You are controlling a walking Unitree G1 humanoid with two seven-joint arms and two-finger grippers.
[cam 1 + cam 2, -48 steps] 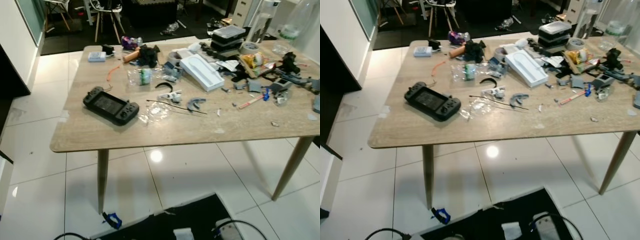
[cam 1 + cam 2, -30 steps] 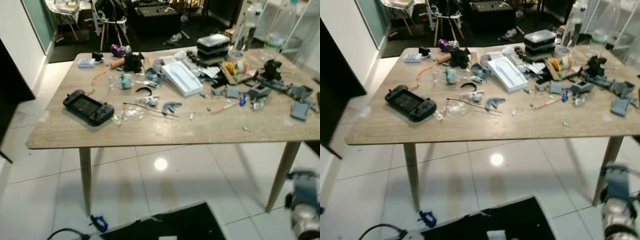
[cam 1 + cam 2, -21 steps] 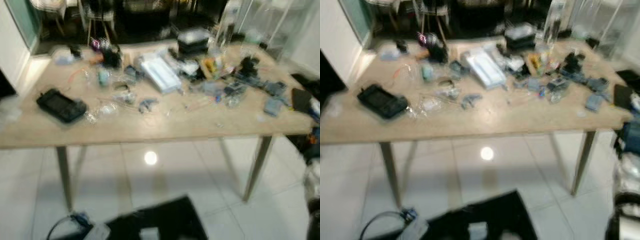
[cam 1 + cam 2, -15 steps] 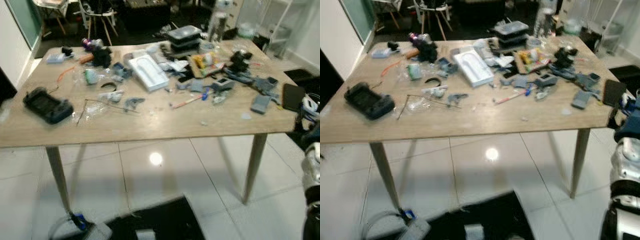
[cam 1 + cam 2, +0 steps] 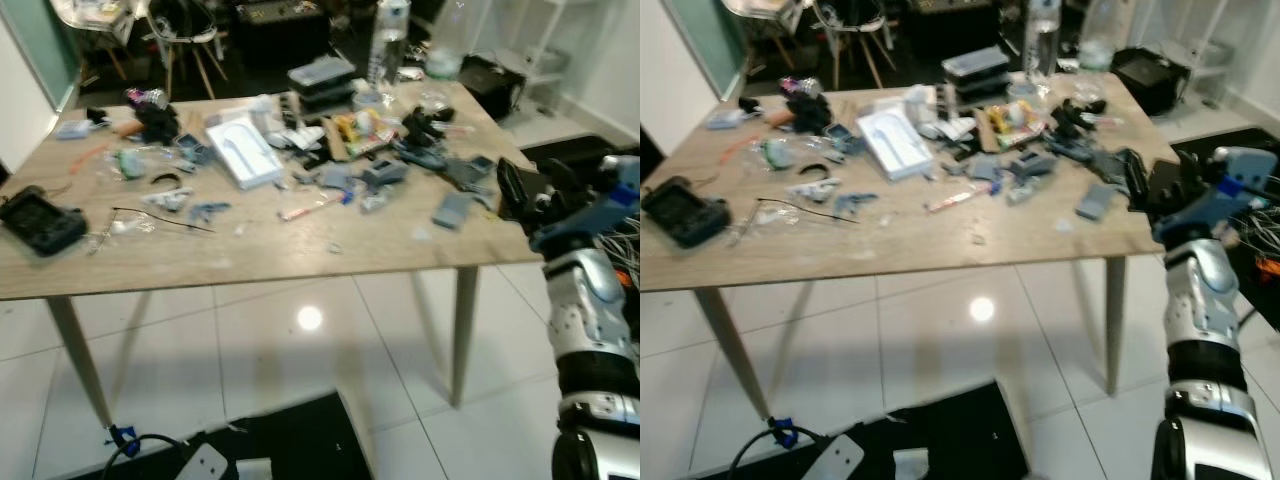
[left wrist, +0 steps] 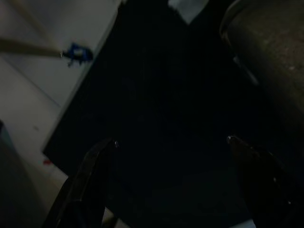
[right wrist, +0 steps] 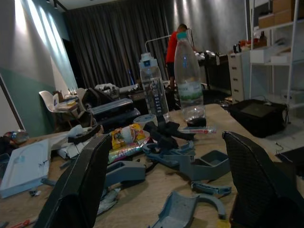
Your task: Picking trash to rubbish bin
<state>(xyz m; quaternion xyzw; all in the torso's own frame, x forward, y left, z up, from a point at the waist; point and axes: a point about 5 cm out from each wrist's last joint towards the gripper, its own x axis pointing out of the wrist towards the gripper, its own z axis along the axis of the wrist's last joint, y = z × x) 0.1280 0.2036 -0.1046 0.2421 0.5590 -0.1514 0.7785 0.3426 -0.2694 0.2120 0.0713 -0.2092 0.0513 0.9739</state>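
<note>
A wooden table [image 5: 260, 262] is littered with bits. Among them are a yellow snack wrapper [image 5: 362, 128], crumpled clear plastic [image 5: 120, 224], two clear bottles [image 5: 388, 38] at the far edge, and several grey plastic parts [image 5: 455, 208]. My right gripper [image 5: 527, 190] is raised at the table's right corner. In its wrist view it is open [image 7: 166, 190] with nothing between the fingers, facing the grey parts [image 7: 202, 166], the wrapper [image 7: 124, 142] and the bottles [image 7: 187, 71]. My left gripper [image 6: 171, 161] hangs open and empty over dark floor.
A black game console [image 5: 38, 220] lies at the table's left end and a white moulded tray [image 5: 243, 150] near the middle. A black mat [image 5: 290, 440] and cables lie on the white tiles in front. Chairs [image 5: 180, 30] and a black bag [image 5: 495, 78] stand beyond the table.
The whole picture has shifted left as the camera turned right along the table. My right arm has risen into view at the table's right corner.
</note>
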